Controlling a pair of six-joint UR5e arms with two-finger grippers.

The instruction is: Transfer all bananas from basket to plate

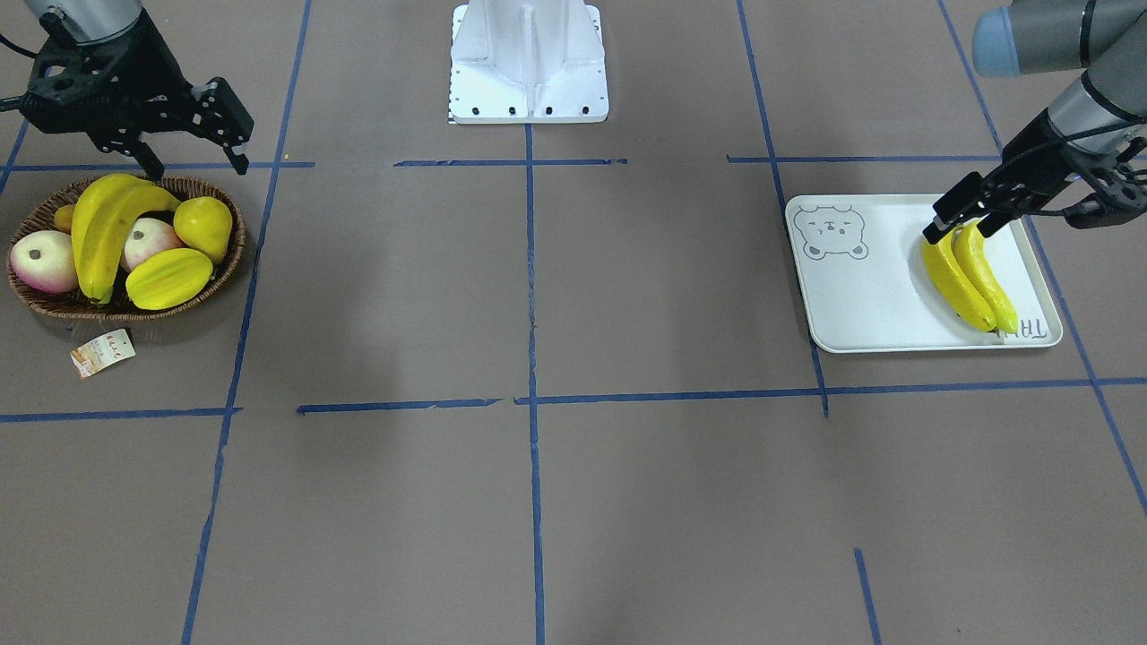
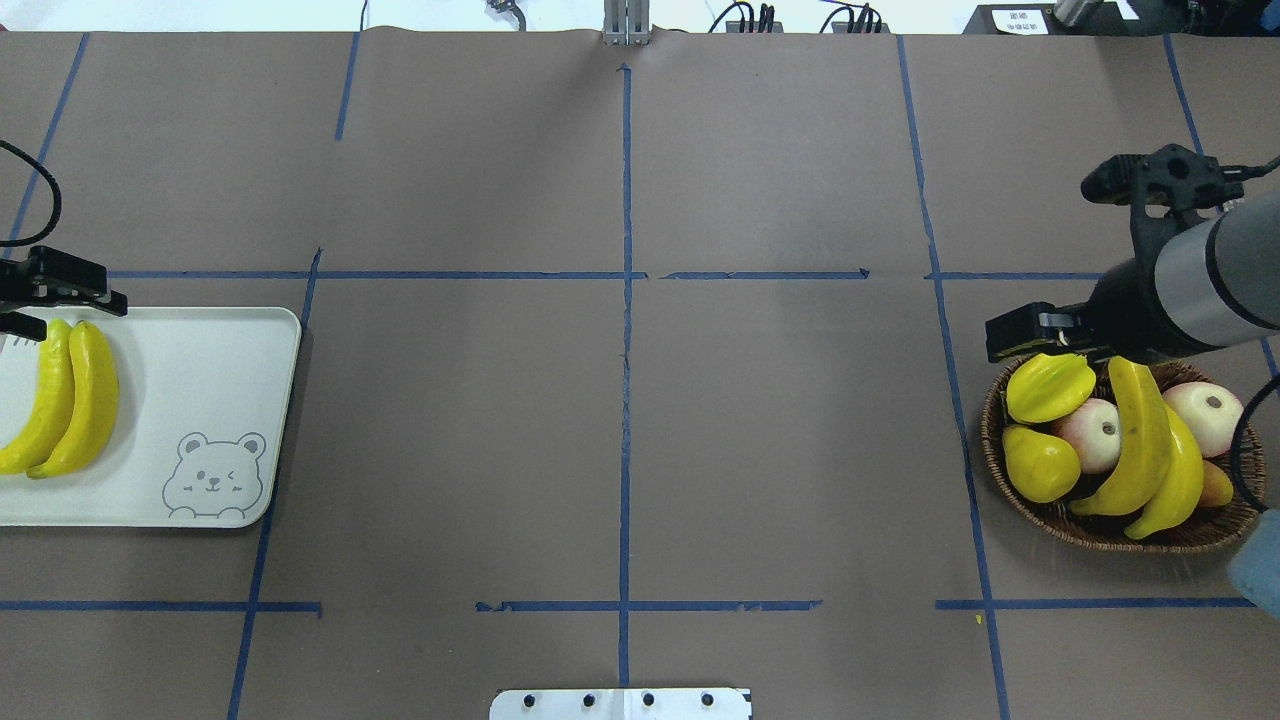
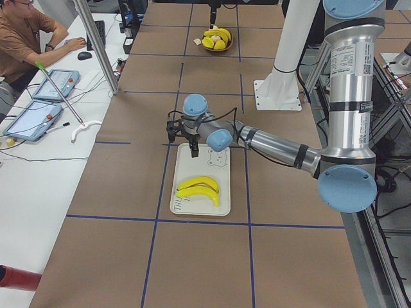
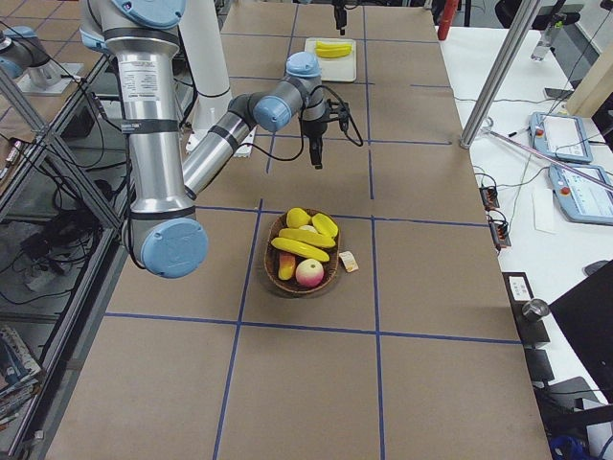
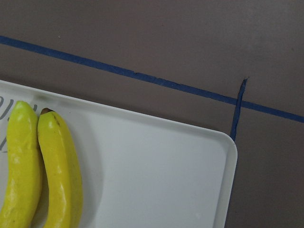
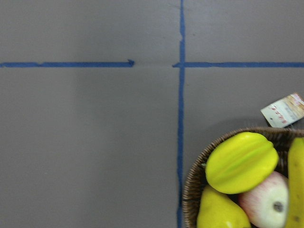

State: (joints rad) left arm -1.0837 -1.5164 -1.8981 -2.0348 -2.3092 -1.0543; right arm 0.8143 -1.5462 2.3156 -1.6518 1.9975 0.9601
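Two yellow bananas (image 1: 968, 278) lie side by side on the off-white plate (image 1: 860, 305) with a bear drawing; they also show in the left wrist view (image 5: 42, 171) on the plate (image 5: 156, 175). My left gripper (image 1: 957, 233) is open and empty, high above the plate. Two more bananas (image 1: 103, 224) lie across the other fruit in the brown wicker basket (image 1: 235, 260), also in the overhead view (image 2: 1150, 450). My right gripper (image 1: 199, 168) is open and empty, high up near the basket's side toward the table's middle.
In the basket are a starfruit (image 1: 168, 278), a yellow pear (image 1: 204, 227) and two pinkish apples (image 1: 43, 262). A small paper tag (image 1: 103, 351) lies on the table beside the basket. The white robot base (image 1: 529, 63) stands at the table's edge.
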